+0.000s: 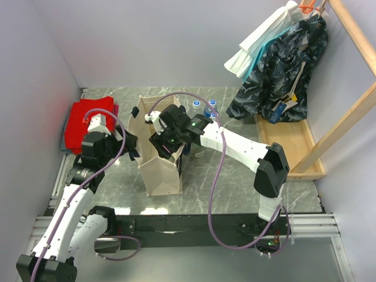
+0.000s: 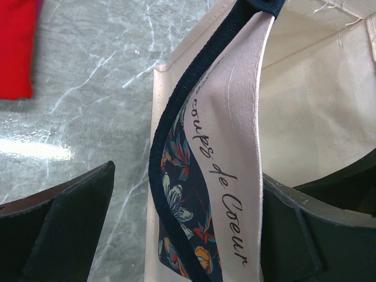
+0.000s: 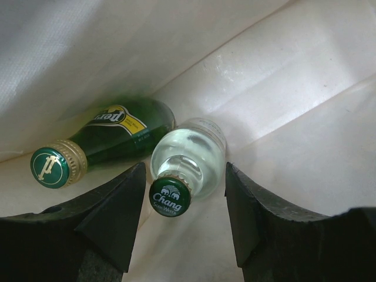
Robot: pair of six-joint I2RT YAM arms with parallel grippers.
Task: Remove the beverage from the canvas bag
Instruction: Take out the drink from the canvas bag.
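The beige canvas bag [image 1: 161, 173] stands upright in the middle of the table. Its navy strap [image 2: 170, 117] and flower-print outer panel show in the left wrist view. My left gripper [image 1: 134, 151] [image 2: 188, 176] is open astride the bag's left wall; the right finger [image 2: 305, 229] is against the fabric and the left finger [image 2: 70, 223] stands clear. My right gripper [image 1: 167, 144] [image 3: 185, 173] reaches down inside the bag, open. Between its fingers stands a clear beverage bottle with a green Chang cap [image 3: 170, 197]. A green Perrier bottle [image 3: 111, 135] lies beside it on the bag's floor.
Two capped bottles [image 1: 204, 106] stand on the table just right of the bag, by its back end. A red folded cloth [image 1: 88, 120] lies at the back left. On the right a wooden rack with a tray base [image 1: 294, 141] holds hanging clothes [image 1: 282, 70].
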